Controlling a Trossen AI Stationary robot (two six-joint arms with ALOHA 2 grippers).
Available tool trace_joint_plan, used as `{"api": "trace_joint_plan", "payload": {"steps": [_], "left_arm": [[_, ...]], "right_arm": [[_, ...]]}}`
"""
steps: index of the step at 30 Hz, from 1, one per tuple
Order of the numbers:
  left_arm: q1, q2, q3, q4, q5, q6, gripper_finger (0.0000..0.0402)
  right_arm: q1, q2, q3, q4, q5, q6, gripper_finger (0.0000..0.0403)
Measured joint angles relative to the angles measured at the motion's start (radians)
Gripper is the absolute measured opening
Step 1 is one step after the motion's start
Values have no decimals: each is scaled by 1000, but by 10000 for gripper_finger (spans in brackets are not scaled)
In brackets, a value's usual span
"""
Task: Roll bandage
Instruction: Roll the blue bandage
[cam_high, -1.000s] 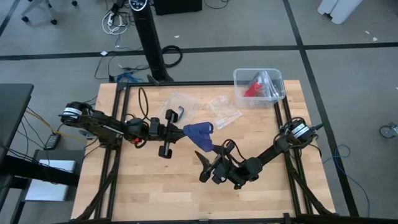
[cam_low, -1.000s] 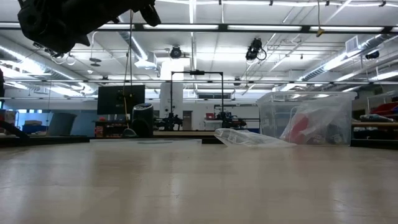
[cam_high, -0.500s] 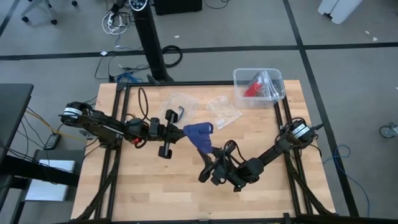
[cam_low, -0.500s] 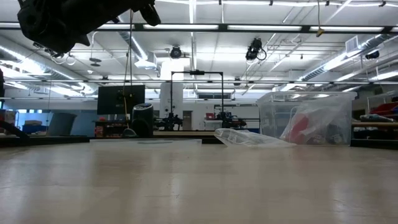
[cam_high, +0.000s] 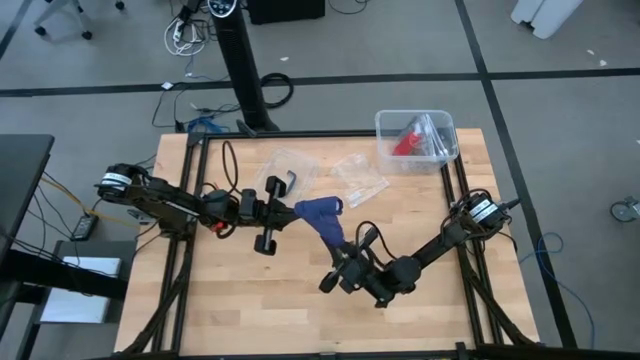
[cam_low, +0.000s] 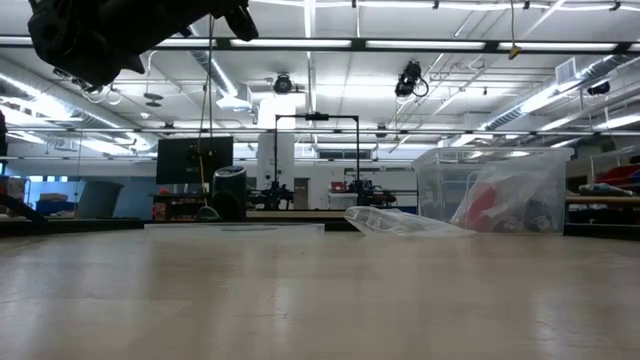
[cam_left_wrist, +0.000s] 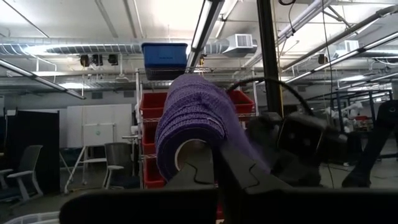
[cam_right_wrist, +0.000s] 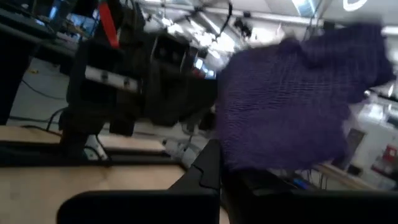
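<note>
Rolling is mid-way: at frame centre above the worktop (cam_high: 260, 290), left jaws (cam_high: 296, 208) clamp the soft navy fabric bandage (cam_high: 322, 215) roll, right jaws (cam_high: 340, 249) pinch its tail, needing tension next.
</note>
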Motion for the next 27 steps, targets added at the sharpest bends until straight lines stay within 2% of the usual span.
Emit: {"api": "trace_joint_plan", "payload": {"steps": [6,12,27], "left_arm": [[0,0,0,0,0,-1,1],[0,0,0,4,0,-3,1],[1,-75,-24,0,7,18,1]], "right_arm": [[0,0,-38,-39,50,116,2],[10,0,-41,-40,155,96,1],[70,0,-41,-42,201,105,0]]}}
